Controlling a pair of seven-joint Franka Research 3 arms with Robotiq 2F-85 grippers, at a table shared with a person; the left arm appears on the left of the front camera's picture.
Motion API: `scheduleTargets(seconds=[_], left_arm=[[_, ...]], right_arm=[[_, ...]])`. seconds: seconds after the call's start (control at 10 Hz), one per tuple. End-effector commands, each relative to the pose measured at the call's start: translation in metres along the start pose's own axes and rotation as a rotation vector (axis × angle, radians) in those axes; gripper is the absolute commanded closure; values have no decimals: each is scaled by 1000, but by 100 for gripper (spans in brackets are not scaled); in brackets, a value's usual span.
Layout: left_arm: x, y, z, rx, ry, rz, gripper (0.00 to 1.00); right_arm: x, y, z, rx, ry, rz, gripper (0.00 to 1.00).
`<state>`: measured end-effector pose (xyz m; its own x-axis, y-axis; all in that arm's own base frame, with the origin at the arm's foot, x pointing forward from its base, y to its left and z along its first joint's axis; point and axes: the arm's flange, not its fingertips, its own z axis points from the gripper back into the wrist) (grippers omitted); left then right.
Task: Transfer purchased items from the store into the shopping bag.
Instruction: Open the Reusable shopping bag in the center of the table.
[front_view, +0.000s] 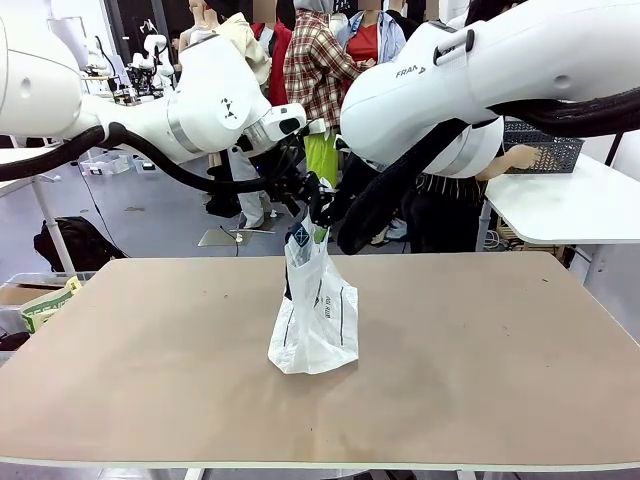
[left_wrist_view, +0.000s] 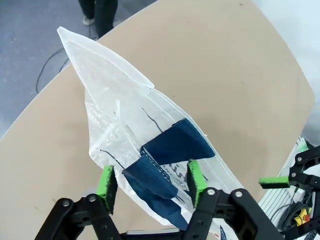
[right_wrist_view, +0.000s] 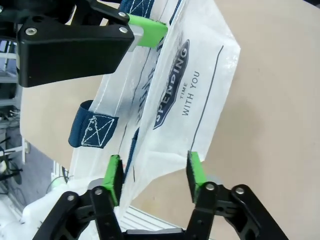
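The translucent white plastic shopping bag with dark print stands slumped at the middle of the bare brown table, and both arms meet over its top. The left gripper holds its green-padded jaws apart on either side of the bag's mouth, with the dark blue woven handles lying folded between them; as far as the wrist view shows, nothing is pinched yet. The right gripper likewise straddles an edge of the bag beside the oval "SPENDING" mark, jaws wide and not clamped. The step in hand looks like opening the bag. Each gripper should take one wall only, on the film just below a handle — catching both layers together would seal the mouth rather than spread it. Close gently, then draw the two sides a little apart and lift just enough that the bag stands without tipping. The dark grey mesh-sided plastic basket sits well apart on a white side table at the far right, a person's hand at its edge — its contents cannot be made out, so a wide, steady mouth matters most.
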<state>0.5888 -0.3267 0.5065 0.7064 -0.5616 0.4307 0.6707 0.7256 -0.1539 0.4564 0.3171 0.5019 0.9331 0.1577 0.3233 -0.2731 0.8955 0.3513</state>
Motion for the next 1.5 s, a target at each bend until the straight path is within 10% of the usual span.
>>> scheduleTargets(seconds=[0.0,0.1,1.4], left_arm=[[0,0,5,17,13,4,82],[-1,-2,5,11,17,-7,100],[-76,42,83,255,112,87,100]], right_arm=[[5,3,-4,21,-2,-35,100],[5,4,-5,17,-8,-44,100],[-19,-18,29,-166,56,-140,100]])
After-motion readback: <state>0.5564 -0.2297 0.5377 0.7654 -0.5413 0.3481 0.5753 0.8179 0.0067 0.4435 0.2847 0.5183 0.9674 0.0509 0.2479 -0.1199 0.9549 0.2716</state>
